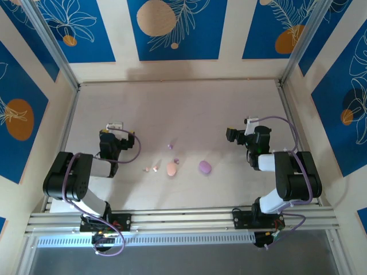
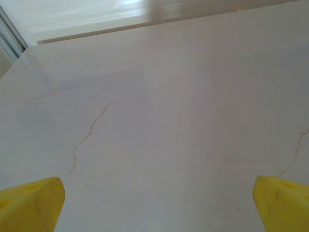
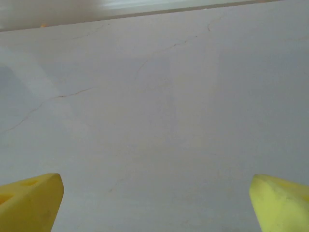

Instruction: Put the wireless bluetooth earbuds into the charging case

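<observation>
- pale marble-look tabletop, matte, crossed by thin brown hairline veins in both wrist views; cream walls around it carry blue panels with white leaf outlines and orange discs, and ribbed aluminium rails run along the near edge.
- peach case, a smooth oval, lies near the middle of the tabletop; purple case, a rounder glossy oval, lies to its right, apart from it.
- far purple earbud sits loose beyond the peach case; near purple earbud lies just beside that case's far end.
- left pale earbud and right pale earbud, tiny pink-white beads, lie close together just left of the peach case; all four are outside the cases.
- left gripper is spread wide, its blunt yellow fingertips at the frame's lower corners over bare tabletop, holding and touching nothing.
- right gripper is likewise wide apart, with yellow wedge-shaped fingertips, empty over bare tabletop, well to the right of the purple case.
</observation>
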Available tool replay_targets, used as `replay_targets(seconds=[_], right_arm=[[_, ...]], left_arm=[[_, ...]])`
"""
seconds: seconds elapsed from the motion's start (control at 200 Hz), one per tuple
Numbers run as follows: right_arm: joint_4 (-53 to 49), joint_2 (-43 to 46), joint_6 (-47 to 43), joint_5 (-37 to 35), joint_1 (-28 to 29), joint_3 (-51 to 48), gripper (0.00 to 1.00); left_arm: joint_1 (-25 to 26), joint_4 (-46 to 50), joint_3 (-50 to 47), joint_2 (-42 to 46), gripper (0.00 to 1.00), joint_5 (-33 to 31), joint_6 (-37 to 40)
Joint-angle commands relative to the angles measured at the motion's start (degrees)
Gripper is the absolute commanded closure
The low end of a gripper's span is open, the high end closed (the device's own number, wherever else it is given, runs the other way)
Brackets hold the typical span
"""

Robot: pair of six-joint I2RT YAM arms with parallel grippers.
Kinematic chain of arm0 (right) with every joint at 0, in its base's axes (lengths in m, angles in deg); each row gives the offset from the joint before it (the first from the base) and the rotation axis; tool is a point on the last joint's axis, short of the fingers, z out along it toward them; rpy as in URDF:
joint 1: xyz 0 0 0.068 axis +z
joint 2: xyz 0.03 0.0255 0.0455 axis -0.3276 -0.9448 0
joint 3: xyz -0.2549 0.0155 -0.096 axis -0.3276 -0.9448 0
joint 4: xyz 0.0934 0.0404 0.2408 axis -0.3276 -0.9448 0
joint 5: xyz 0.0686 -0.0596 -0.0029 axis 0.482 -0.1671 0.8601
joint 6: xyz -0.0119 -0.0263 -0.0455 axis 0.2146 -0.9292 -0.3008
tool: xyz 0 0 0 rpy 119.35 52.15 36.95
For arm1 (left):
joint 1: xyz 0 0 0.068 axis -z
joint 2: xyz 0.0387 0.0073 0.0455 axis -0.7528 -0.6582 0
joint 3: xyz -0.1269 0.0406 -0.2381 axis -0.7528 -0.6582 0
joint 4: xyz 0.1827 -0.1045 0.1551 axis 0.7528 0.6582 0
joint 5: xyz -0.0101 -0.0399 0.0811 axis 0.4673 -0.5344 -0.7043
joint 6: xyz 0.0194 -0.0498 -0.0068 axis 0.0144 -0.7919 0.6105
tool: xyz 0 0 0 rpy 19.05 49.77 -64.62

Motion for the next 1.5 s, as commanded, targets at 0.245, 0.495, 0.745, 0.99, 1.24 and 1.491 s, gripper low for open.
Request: replay_targets(seconds=[0.245,0.495,0.745,0.99,1.24,1.491], right_arm=[[-0.22,0.16,-0.84,0.19,-0.06,0.95,0.01],[-0.21,0.16,-0.84,0.31,-0.06,1.01,0.01],[-0.30,0.19,-0.85,0.32,-0.15,1.04,0.01],[-0.31,0.24,-0.80,0.68,-0.23,1.02,0.01],[-0.37,1.10,-1.11,-1.26,0.41,0.68,0.01],[-8.04,14.87,-1.90,-6.29,3.35,-1.48,0.01]], left_arm=[[-0.70,-0.06,0.77,0.52,0.00,1.10,-0.54],[-0.68,-0.06,0.78,0.44,0.00,1.10,-0.54],[-0.73,-0.05,0.78,0.52,0.00,1.10,-0.54],[-0.68,-0.05,0.81,0.44,0.00,1.10,-0.54],[-0.68,-0.99,0.22,0.76,0.00,1.91,-0.09],[0.49,-1.52,-5.97,13.92,0.00,-1.04,0.34]])
